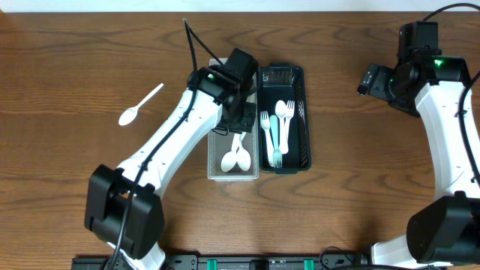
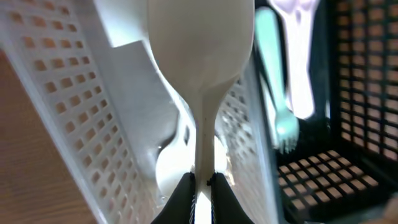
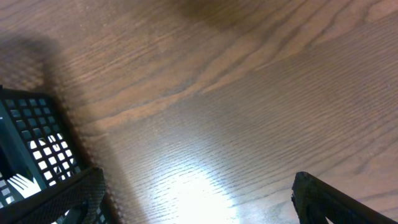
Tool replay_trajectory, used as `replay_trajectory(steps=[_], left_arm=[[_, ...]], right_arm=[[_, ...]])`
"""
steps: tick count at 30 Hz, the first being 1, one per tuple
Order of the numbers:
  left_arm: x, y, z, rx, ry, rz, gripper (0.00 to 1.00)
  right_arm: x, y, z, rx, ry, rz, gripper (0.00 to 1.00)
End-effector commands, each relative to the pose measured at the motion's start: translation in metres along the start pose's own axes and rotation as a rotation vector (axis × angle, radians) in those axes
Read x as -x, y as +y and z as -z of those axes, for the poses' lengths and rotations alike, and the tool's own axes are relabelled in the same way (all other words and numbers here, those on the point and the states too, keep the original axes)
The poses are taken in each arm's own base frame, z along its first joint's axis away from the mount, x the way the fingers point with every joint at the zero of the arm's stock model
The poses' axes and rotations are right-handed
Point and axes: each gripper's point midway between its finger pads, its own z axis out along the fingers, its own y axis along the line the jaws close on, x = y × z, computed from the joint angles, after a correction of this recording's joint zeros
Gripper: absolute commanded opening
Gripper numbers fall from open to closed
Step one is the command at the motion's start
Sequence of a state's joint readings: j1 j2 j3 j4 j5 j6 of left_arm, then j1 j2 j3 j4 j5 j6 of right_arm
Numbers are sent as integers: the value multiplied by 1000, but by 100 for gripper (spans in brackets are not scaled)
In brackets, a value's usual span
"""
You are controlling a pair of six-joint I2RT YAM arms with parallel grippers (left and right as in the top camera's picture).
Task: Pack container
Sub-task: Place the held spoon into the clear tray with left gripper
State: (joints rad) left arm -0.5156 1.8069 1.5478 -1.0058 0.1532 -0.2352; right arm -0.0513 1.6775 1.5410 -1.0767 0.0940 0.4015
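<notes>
Centre frame, the left tool [image 2: 200, 186] pinches the handle of a white spoon [image 2: 202, 56], bowl foremost over the white basket [image 1: 232, 177] where two spoons [image 1: 236, 157] lie. Forks [image 1: 275, 142] fill the dark basket [image 1: 304, 112] alongside. The right tool [image 3: 199, 190], at upper right, hangs spread and empty. Likely next: lower, release, then fetch the loose spoon [image 1: 139, 105] at the table's [image 1: 75, 45] upper left.

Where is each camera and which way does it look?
Overhead: above the table, looking straight down on left arm, right arm, white basket, dark basket.
Left wrist: rides the left arm, looking past the left gripper pinching a white spoon.
Right wrist: rides the right arm, facing wood past the open right gripper.
Shared: dark basket, in all three.
</notes>
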Motion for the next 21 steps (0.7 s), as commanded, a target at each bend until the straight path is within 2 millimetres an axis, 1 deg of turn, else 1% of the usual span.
replay_trajectory(steps=[1, 2, 4, 5, 6, 7, 10, 13, 18, 20, 21], left_arm=[[25, 20, 33, 18, -115, 68, 23], [31, 28, 41, 29, -143, 86, 35], [41, 49, 55, 74, -200, 126, 48], [48, 63, 61, 99, -234, 152, 61], [54, 75, 65, 116, -260, 179, 70], [58, 86, 67, 120, -276, 204, 71], [58, 101, 69, 99, -273, 249, 71], [60, 122, 73, 136, -287, 275, 71], [75, 173, 84, 208, -374, 383, 71], [77, 195, 80, 223, -382, 438, 71], [75, 207, 75, 232, -371, 463, 71]], right_arm=[[0, -1, -1, -7, -1, -1, 99], [0, -1, -1, -7, -1, -1, 99], [0, -1, -1, -7, -1, -1, 99], [0, -1, -1, -7, -1, -1, 99], [0, -1, -1, -7, -1, -1, 99], [1, -1, -1, -7, -2, -1, 99], [2, 0, -1, -4, -8, -2, 99], [3, 0, -1, -4, -10, -2, 99], [3, 0, -1, -3, -11, -2, 99], [3, 0, -1, -3, -11, -2, 99], [3, 0, -1, -3, -11, -2, 99]])
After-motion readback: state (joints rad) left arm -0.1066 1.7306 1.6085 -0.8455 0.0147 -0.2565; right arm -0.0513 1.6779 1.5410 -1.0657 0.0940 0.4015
